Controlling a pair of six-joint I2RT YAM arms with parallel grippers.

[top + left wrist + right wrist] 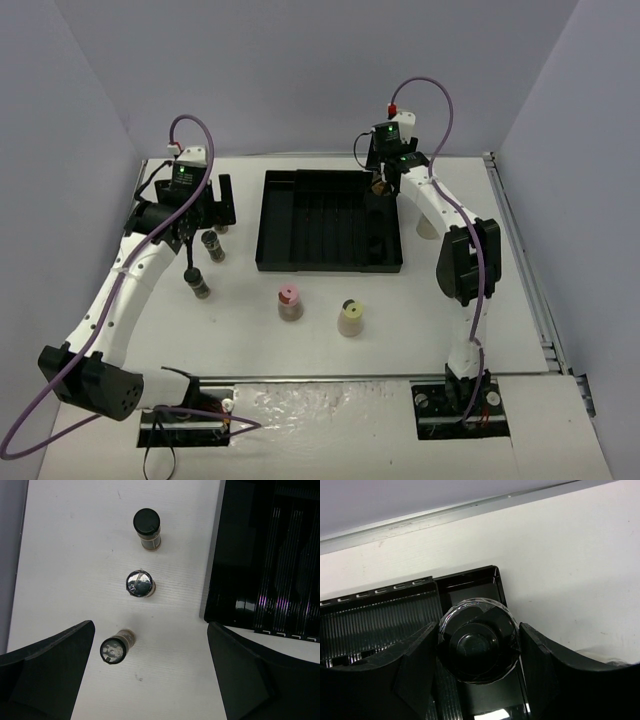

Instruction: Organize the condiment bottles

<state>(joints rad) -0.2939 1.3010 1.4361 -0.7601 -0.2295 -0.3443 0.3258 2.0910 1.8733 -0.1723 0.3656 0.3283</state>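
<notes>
White table (pixel 250 340): left gripper (pixel 151 625) spread wide above three bottles (pixel 140 583); right gripper (pixel 475 642) clamps a dark-topped bottle (pixel 470 616) at tray (pixel 375 625) corner.

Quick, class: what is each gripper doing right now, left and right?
Left gripper: open, holding nothing.
Right gripper: closed on a dark-capped bottle at the tray corner.

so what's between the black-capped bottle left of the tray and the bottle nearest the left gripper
A bottle with a shiny silvery top, in line with both; the left wrist view shows it.
</notes>
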